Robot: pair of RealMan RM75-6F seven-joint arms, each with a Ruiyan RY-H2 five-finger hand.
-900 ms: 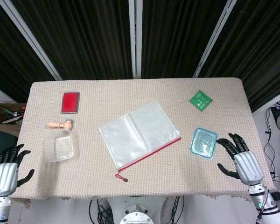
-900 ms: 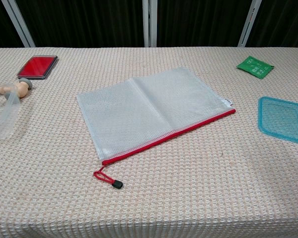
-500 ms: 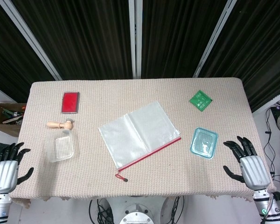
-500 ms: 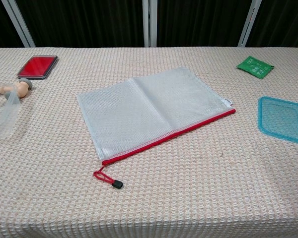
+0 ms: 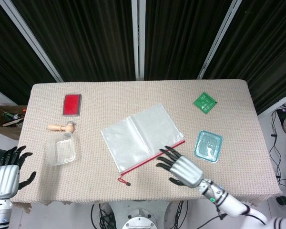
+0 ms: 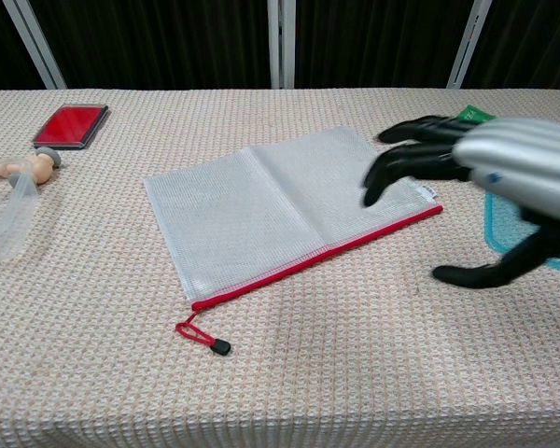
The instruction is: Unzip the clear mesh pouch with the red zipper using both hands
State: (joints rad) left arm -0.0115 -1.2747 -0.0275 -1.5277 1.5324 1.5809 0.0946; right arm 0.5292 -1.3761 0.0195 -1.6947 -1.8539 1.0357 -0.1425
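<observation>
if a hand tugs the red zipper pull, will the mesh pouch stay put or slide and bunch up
The mesh pouch lies thin and flat with a centre crease, so it is probably floppy and light. Tugging the zipper pull would likely drag it unless the right hand pins it.

From the chest camera the right robot hand (image 6: pixel 504 182) runs off the right edge and smears with motion blur — it covers most of the teal lid (image 6: pixel 493 222) and nearly all of the green packet (image 6: pixel 469 113). The clear container (image 6: pixel 2 222) and the wooden stamp (image 6: pixel 14 168) are cut by the left edge. Overhead, the left robot hand (image 5: pixel 5 172) hangs off the worktop's (image 5: pixel 229 95) corner — its wrist leaves the frame.
</observation>
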